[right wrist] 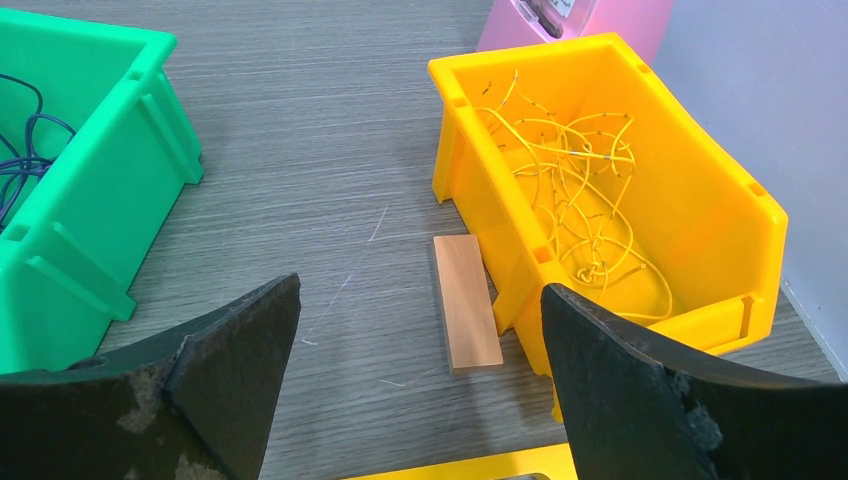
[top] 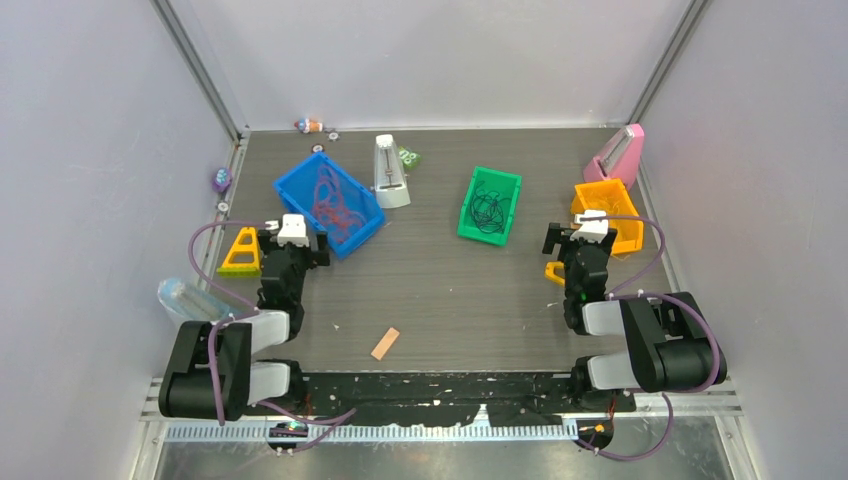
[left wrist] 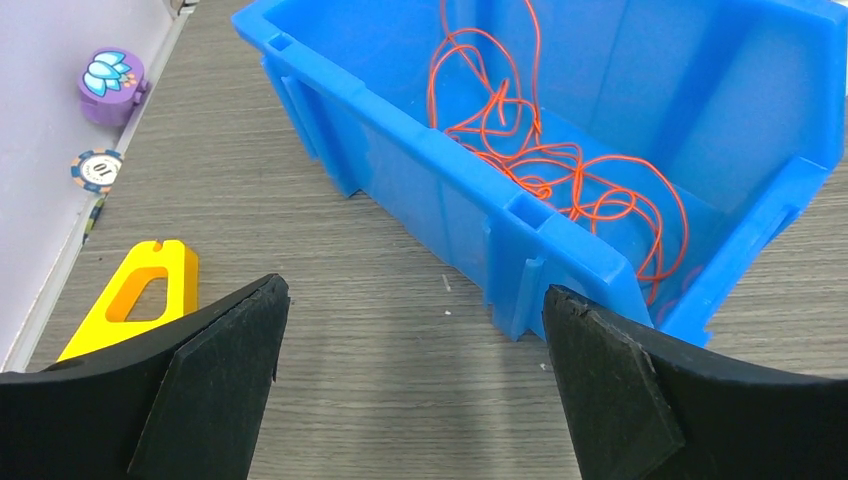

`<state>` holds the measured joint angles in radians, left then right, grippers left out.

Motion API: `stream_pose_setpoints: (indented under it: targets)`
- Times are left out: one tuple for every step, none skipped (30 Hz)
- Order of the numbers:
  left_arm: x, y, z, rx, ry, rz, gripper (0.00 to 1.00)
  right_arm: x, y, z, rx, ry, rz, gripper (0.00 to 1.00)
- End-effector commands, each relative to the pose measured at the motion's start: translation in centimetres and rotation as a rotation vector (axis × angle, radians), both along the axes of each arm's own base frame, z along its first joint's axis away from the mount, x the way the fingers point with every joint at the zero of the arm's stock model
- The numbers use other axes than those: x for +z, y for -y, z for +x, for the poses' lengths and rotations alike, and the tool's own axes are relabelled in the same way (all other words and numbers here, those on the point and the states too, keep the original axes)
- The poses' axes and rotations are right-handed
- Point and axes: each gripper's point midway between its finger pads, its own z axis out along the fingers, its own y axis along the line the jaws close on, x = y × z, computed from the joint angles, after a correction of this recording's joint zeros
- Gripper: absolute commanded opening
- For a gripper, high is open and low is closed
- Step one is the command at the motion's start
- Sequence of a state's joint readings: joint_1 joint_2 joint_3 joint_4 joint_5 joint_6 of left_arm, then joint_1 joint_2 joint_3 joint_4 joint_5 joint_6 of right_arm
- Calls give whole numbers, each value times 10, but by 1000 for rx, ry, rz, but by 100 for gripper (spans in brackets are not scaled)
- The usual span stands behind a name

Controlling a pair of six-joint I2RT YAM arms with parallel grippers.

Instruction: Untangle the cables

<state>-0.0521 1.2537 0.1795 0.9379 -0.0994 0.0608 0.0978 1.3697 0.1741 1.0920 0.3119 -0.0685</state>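
Observation:
A tangled red cable (left wrist: 540, 160) lies in the blue bin (left wrist: 420, 190), also seen from above (top: 335, 205). A dark cable (top: 488, 208) lies coiled in the green bin (right wrist: 110, 170). A yellow cable (right wrist: 580, 190) lies tangled in the yellow bin (right wrist: 700, 220). My left gripper (left wrist: 410, 310) is open and empty, low over the table just short of the blue bin's near corner. My right gripper (right wrist: 420, 310) is open and empty, between the green and yellow bins, short of both.
A tan wooden stick (right wrist: 467, 300) lies against the yellow bin, and another (top: 385, 343) lies near the front. A yellow triangle (left wrist: 140, 290) is left of my left gripper. A white metronome (top: 388, 172), a pink one (top: 618, 155), a purple token (left wrist: 112, 85) and a chip (left wrist: 100, 170) stand around.

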Motion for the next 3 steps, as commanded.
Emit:
stream_pose_setpoints:
  targets:
    - [25, 3, 12, -19, 77, 3, 99, 25, 0, 10, -4, 90, 18, 95]
    - [25, 2, 11, -18, 79, 3, 100, 25, 0, 10, -4, 90, 18, 95]
    - [25, 2, 11, -15, 81, 4, 100, 25, 0, 10, -4, 92, 19, 95]
